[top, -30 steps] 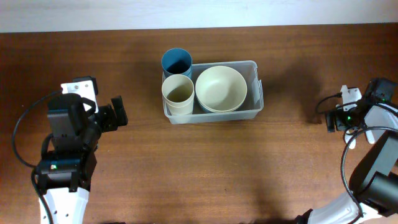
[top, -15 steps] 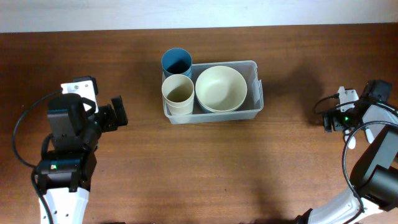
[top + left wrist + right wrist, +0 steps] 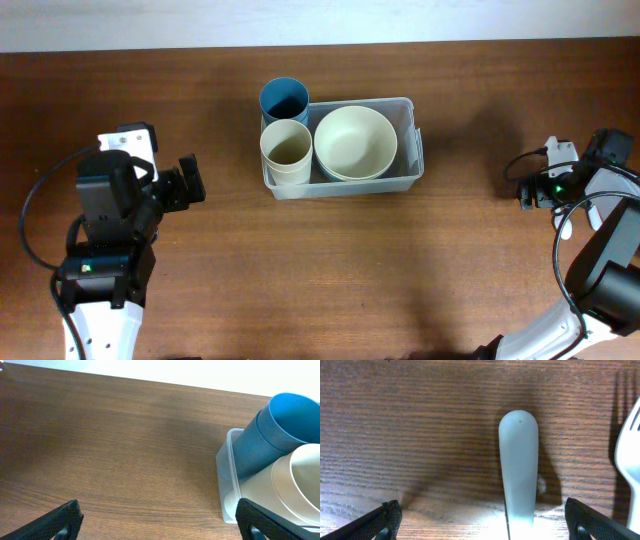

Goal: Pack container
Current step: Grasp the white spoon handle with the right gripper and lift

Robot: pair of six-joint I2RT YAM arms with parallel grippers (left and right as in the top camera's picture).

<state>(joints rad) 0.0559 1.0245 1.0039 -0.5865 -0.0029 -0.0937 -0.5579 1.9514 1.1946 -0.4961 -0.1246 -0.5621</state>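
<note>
your r gripper [image 3: 485,521] hangs w/ jaws spread wide over a white utensil handle [image 3: 518,460]; l gripper [image 3: 157,520] spread wide too, holding nothing. container [image 3: 414,140] sits mid-table, well apart from both, cream bowl [image 3: 355,142] + cream cup [image 3: 286,148] inside, blue cup [image 3: 284,100] at its far-left corner.

The container [image 3: 345,186] is a clear, translucent rectangular bin with rounded corners and a rim, upright and open-topped on the counter [image 3: 320,280] just above the frame's center. Its long side runs left to right. A cream bowl [image 3: 355,142] and a cream cup [image 3: 286,150] sit inside.
</note>
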